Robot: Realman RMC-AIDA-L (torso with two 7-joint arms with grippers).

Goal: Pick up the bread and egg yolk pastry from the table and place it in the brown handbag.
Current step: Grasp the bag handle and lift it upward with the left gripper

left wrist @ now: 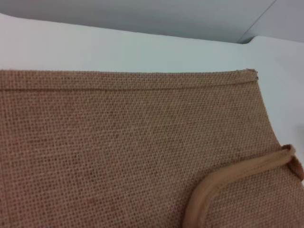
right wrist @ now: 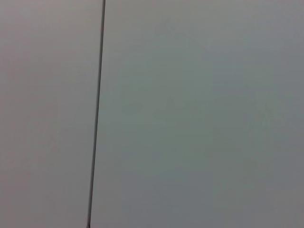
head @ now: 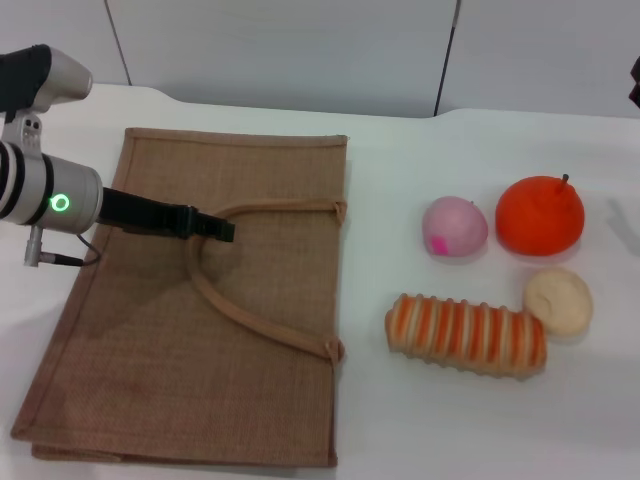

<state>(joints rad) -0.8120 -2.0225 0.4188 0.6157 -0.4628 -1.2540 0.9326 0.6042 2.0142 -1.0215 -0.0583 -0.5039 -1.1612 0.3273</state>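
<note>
Head view: brown handbag [head: 200, 330] flat on white counter [head: 420, 420], left side. Left gripper [head: 215, 226] over bag by looped handle [head: 255, 325]; jaws nearly wide open, pinching nothing. Bread [head: 467, 334] right of bag; egg yolk pastry [head: 558, 299] just beside bread. Pink ball [head: 455, 228], orange fruit [head: 540, 215] behind.
Left wrist view: burlap weave, handle strap.
Right wrist view: blank wall only.

From my remote station, I look down on a white table [head: 420, 440] with a smooth, matte top, evenly lit, with only soft shadows. Behind it stands a pale grey panelled wall [head: 300, 50], split by thin dark seams [right wrist: 97, 114]. The table's far edge curves where two sections meet.
</note>
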